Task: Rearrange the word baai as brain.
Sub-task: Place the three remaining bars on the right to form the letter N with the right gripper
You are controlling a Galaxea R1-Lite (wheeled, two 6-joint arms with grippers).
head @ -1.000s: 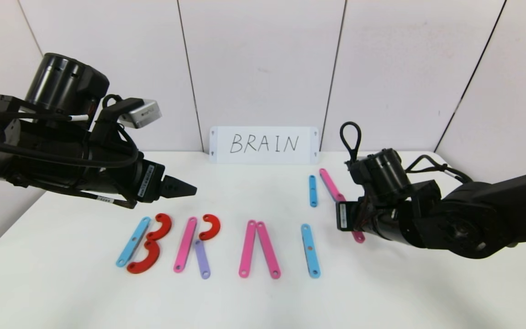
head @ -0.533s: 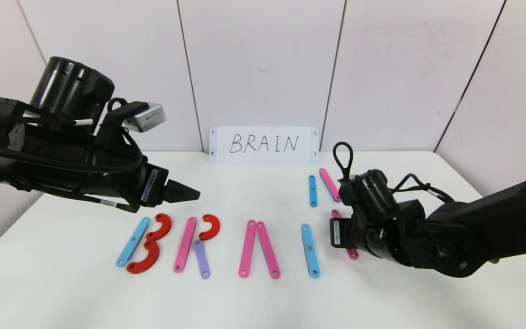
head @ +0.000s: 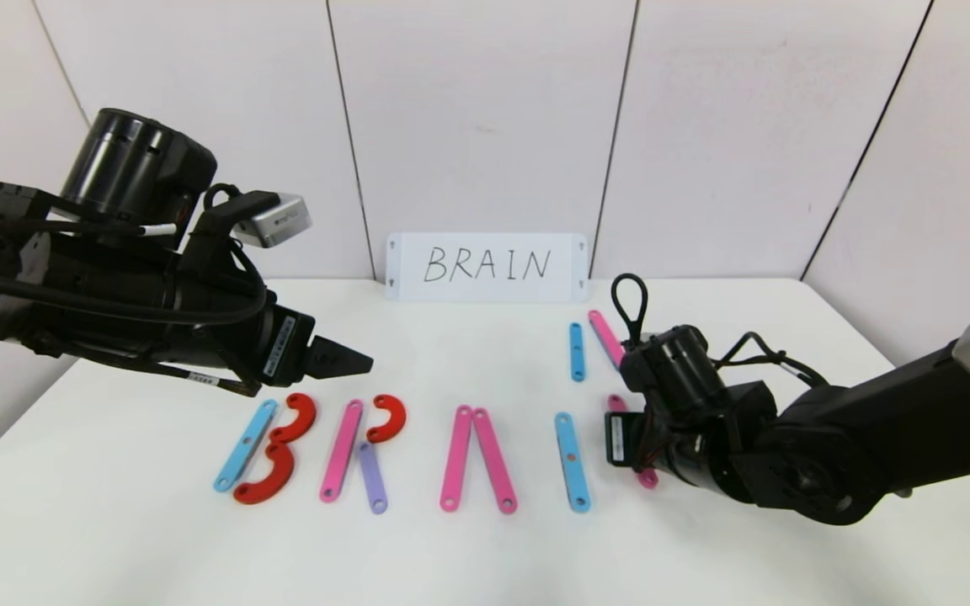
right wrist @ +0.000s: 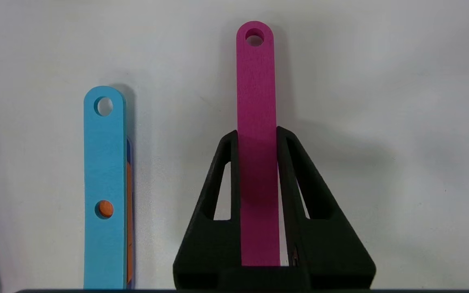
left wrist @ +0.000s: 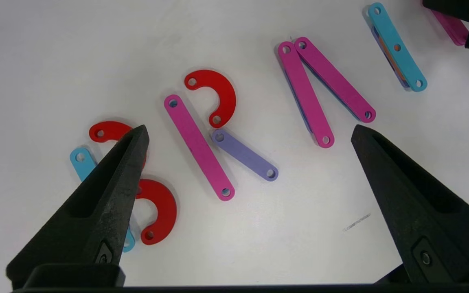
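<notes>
The word lies along the table's front in the head view: a blue strip [head: 242, 446] with two red curves [head: 295, 418], a pink strip [head: 342, 450] with a red curve [head: 387, 417] and a purple strip [head: 373, 477], two leaning pink strips [head: 457, 459], and a lone blue strip [head: 572, 461]. My right gripper [right wrist: 257, 134] is shut on another pink strip [right wrist: 255, 81], held low just right of that blue strip [right wrist: 104, 183]. My left gripper [head: 359, 362] hovers open and empty above the first letters; it also shows in the left wrist view [left wrist: 248, 129].
A white card reading "BRAIN" [head: 487, 266] stands against the back wall. A short blue strip [head: 576, 351] and a pink strip [head: 605, 338] lie at the back right, behind my right arm. The table's front edge is near the letters.
My right gripper has lowered the pink strip beside the lone blue strip. My left gripper has drifted slightly right.
</notes>
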